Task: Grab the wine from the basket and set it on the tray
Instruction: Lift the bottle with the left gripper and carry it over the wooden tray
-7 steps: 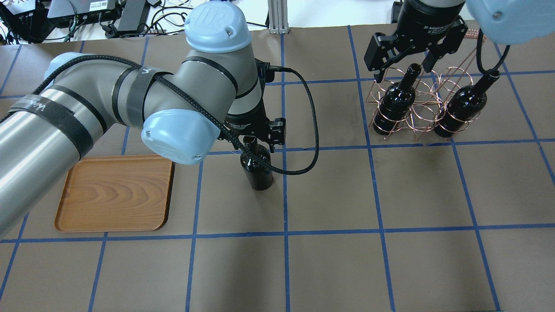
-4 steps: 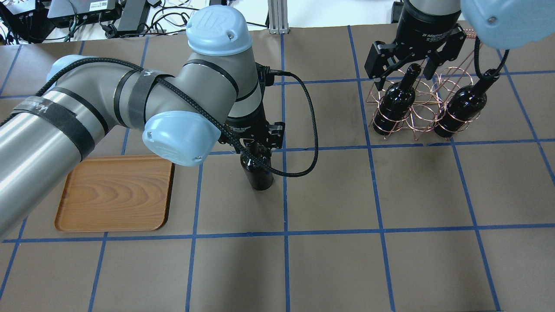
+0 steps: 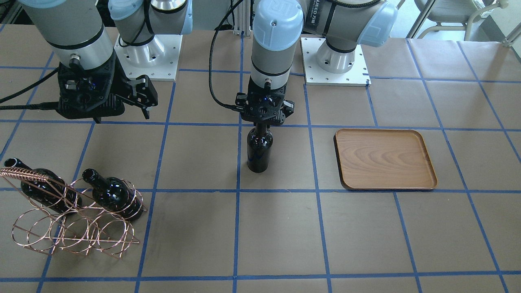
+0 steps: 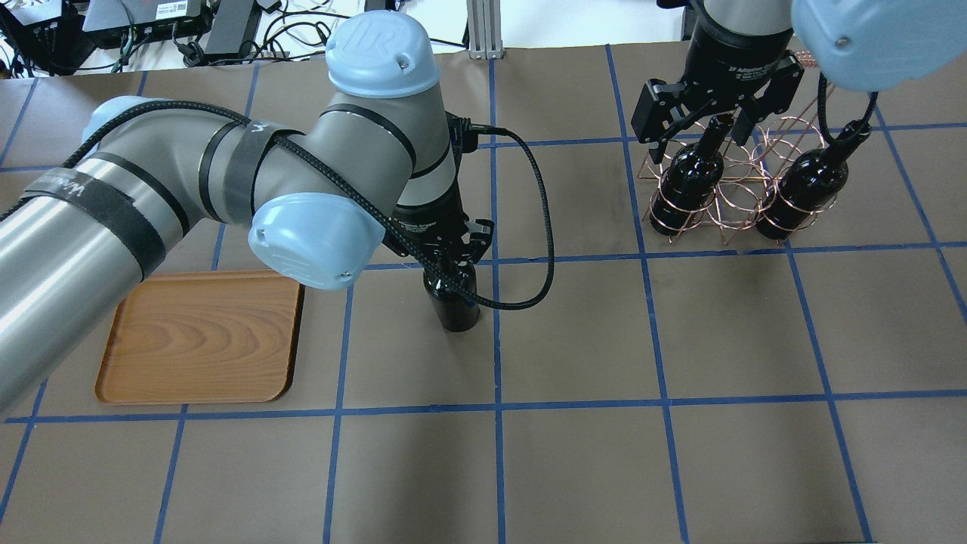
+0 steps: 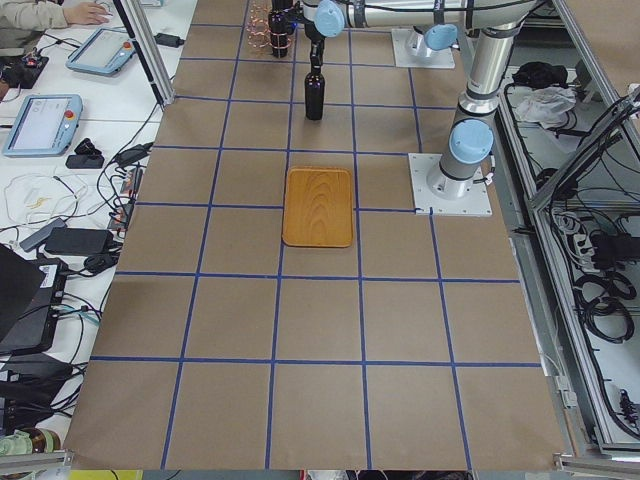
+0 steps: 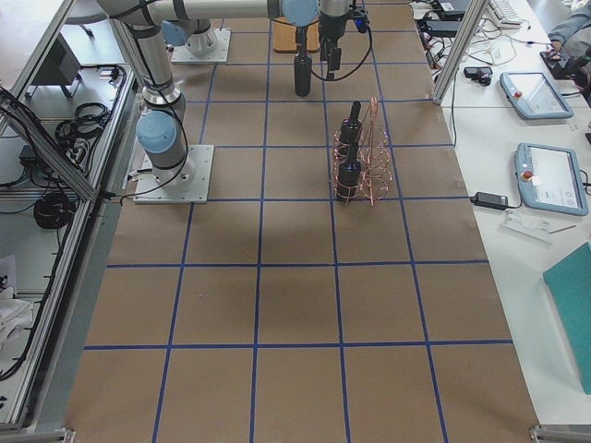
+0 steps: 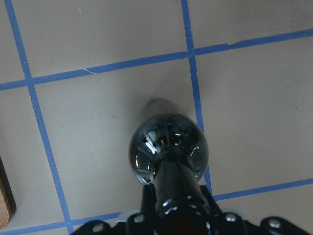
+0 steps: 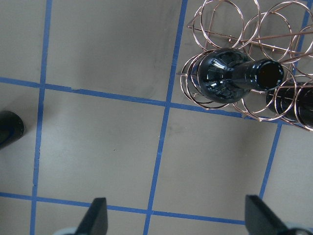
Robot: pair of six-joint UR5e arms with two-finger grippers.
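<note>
My left fingers (image 3: 268,123) pinch the neck, the proper hold below the lip, of the glossy near-black glass wine bottle (image 3: 259,151) standing on the counter (image 3: 195,158) between rose-gold wire basket (image 3: 77,232) and brown wooden tray (image 3: 384,158): judged heavy, rigid, slippery, breakable.

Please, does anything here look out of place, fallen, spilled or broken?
Nothing looks damaged or spilled. One wine bottle stands upright on the table, between the basket and the tray, with the left pincer shut on its neck; that fits a transfer in progress. The other two bottles lie tilted in the basket rings.
</note>
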